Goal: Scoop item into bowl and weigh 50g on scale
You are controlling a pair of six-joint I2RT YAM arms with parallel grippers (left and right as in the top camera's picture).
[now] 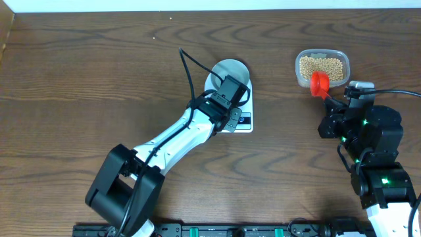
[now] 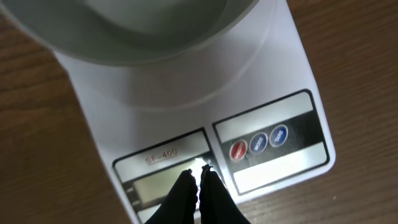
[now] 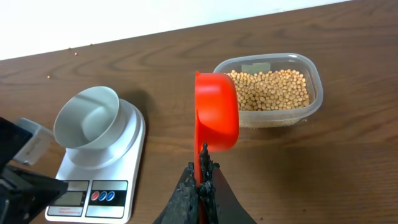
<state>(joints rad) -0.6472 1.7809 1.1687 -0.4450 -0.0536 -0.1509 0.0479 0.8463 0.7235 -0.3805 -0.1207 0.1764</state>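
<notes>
The pale bowl (image 1: 229, 70) stands empty on the white scale (image 1: 245, 120); both also show in the right wrist view, bowl (image 3: 87, 117) and scale (image 3: 127, 167). My left gripper (image 2: 199, 176) is shut and empty, its tips over the scale's display (image 2: 158, 185) beside the round buttons (image 2: 259, 143). My right gripper (image 3: 203, 165) is shut on the handle of a red scoop (image 3: 216, 112), held beside a clear tub (image 3: 311, 104) of tan beans (image 3: 270, 88). The scoop (image 1: 320, 83) sits at the tub's near edge in the overhead view.
The tub (image 1: 321, 68) of beans stands at the back right. Bare wooden table (image 1: 79, 85) lies to the left. The left arm (image 1: 177, 138) stretches diagonally from the front to the scale.
</notes>
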